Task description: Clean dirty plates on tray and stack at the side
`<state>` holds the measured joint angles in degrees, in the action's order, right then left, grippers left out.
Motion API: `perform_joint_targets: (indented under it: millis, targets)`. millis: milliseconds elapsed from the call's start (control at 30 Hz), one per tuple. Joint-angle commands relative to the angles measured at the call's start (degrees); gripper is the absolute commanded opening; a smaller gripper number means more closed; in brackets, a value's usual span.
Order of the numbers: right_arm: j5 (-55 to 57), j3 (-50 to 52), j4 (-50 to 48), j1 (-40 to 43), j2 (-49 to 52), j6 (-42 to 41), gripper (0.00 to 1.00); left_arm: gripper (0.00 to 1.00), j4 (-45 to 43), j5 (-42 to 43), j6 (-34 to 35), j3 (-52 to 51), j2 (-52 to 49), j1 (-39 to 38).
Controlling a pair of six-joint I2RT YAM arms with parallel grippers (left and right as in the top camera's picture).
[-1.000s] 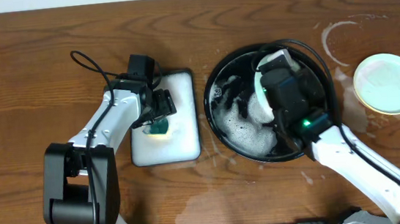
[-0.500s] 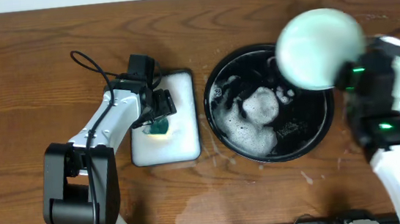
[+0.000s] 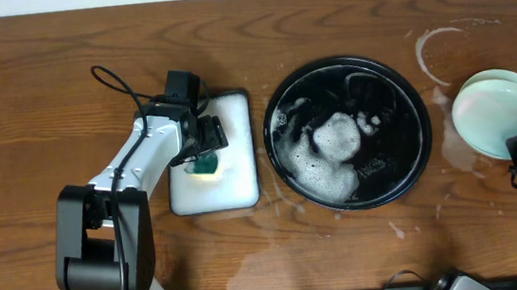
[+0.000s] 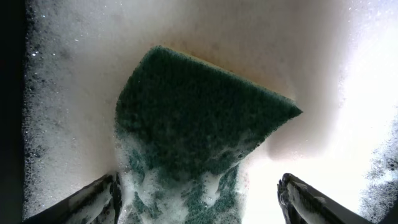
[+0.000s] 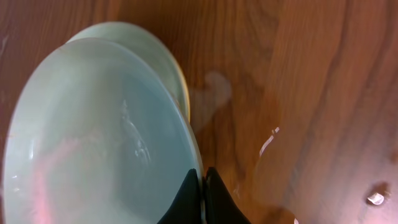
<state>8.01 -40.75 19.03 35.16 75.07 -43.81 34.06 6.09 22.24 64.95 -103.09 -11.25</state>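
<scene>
Your table (image 3: 33, 71) has lots of bare wood at the far left. The black tray (image 3: 392, 94) sits in the middle with suds (image 3: 335, 147) in it. The white tray (image 3: 234, 190) lies just left of it. By the right edge, your right gripper (image 5: 202, 180) pinches the rim of a mint plate (image 5: 93, 143) over a second plate (image 5: 158, 56). Your left gripper (image 4: 199, 186) hangs wide apart over the green sponge (image 4: 193, 118), holding nothing.
</scene>
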Motion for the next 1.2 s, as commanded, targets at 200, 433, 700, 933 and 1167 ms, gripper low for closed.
perform_joint_targets:
  millis: [200, 433, 700, 933, 1167]
  targets:
    - [-2.0, -0.1, -8.6, 2.5, 6.8, -3.7, 0.01, 0.81, 0.1, 0.1, -0.3, -0.7, 0.0, 0.2]
    - [-2.7, -0.1, -13.7, 2.5, 16.0, -3.7, 0.03, 0.81, 0.1, 0.1, -0.3, -0.7, 0.0, 0.2]
    - [-19.0, -0.6, -20.1, 2.5, 15.1, 4.0, 0.82, 0.81, 0.1, 0.1, -0.3, -0.7, 0.0, 0.2]
    - [-23.5, -0.8, -16.6, 0.1, 2.4, 6.4, 0.95, 0.81, 0.1, 0.1, -0.3, -0.7, 0.0, 0.2]
    - [-24.0, -0.8, -4.8, -9.9, -13.5, 11.6, 0.99, 0.81, 0.1, 0.1, -0.3, -0.7, 0.0, 0.2]
